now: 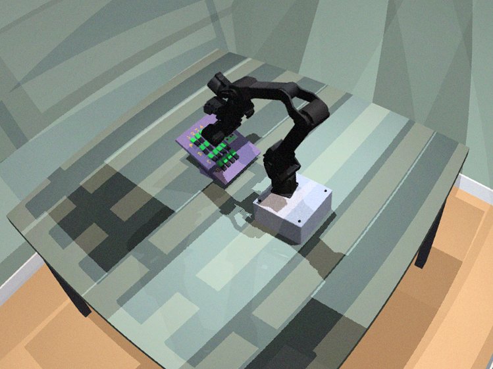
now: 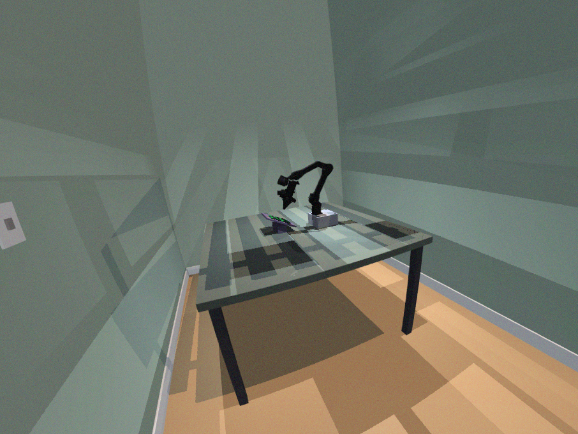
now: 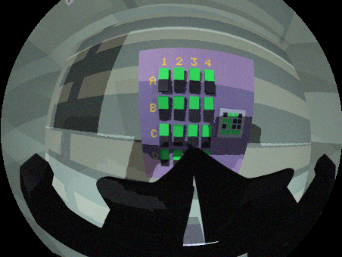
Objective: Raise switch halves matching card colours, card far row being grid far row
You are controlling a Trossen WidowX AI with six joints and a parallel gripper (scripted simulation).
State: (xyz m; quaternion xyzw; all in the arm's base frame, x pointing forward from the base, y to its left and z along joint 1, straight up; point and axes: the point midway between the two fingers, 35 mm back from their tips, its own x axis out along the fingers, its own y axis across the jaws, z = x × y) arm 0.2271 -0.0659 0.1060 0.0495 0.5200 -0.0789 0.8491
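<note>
Top view: black six-joint arm [image 1: 293, 96] [image 2: 321, 179] on pale grey box-shaped base [image 1: 319, 219] [image 2: 330, 219], base just below/right of frame ctr. Arm bends up and over to upper ctr. Black parallel-jaw pincer [image 1: 215, 134] [image 2: 285, 206] [image 3: 192, 153] at its end, pointing down, pressed together at tips, nothing pinched.

Purple slanted switch panel [image 1: 240, 167] [image 2: 280, 223] [image 3: 234, 72] sits on striped green-grey rectangular surface [image 1: 166, 283] [image 2: 280, 275] [image 3: 94, 151], slightly above/left of ctr in top view, just left of frame ctr in exterior view. Exterior view: pincer tips apart from panel, above it.

Wrist view: panel at upper ctr, w/ yellow nos. 1-4 along top, yellow letters A-D down left side. Green-and-dark-grey rocker switches [image 1: 217, 150] [image 2: 279, 218] [image 3: 178, 80] in 4x4 grid; green halves toward top of frame, dark grey toward bottom. Row D partly hidden behind pincer, esp. cols 3 & 4. Which end is raised on each switch: can't tell reliably.

Small light-grey square card [image 1: 231, 138] [image 3: 231, 136] on panel, right of grid in wrist view. Card's top row reads dk grey, green, green, dk grey; bottom row all green. Middle rows: green at left in upper one, dk grey at right in both; rest small & shaded.
</note>
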